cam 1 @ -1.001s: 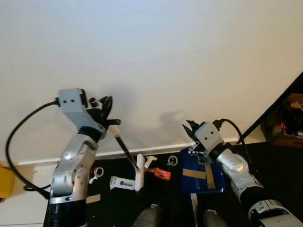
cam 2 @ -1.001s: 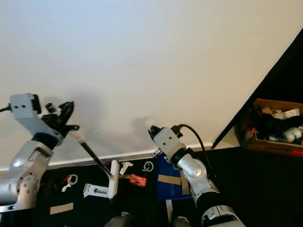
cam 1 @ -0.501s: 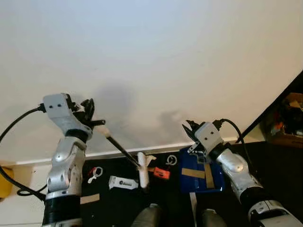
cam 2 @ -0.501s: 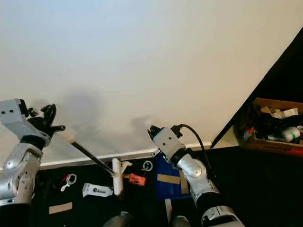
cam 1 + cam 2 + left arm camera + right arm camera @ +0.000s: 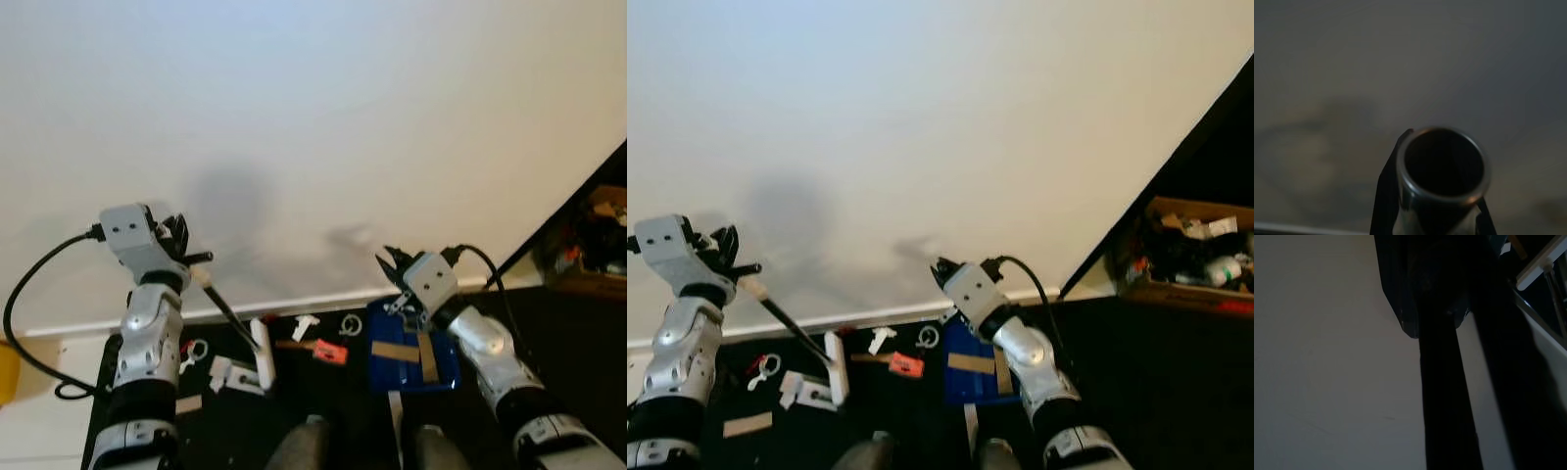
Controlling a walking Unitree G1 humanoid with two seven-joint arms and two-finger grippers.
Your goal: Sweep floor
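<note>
Left tool [image 5: 186,240] clenched on broom handle [image 5: 227,315], high at 9 o'clock of the scene, against white wall [image 5: 323,117]. Handle slanting down toward 5 o'clock, ending at white broom head [image 5: 262,353] on dark floor [image 5: 313,392] by the baseboard. Scattered near the head: white plastic pieces [image 5: 227,373], orange scrap [image 5: 331,352], small ring [image 5: 351,324]. Right tool [image 5: 398,267] at 3 o'clock, above blue dustpan [image 5: 411,349]; cannot tell whether grasping. Cardboard box [image 5: 1185,257] far at 3 o'clock.
</note>
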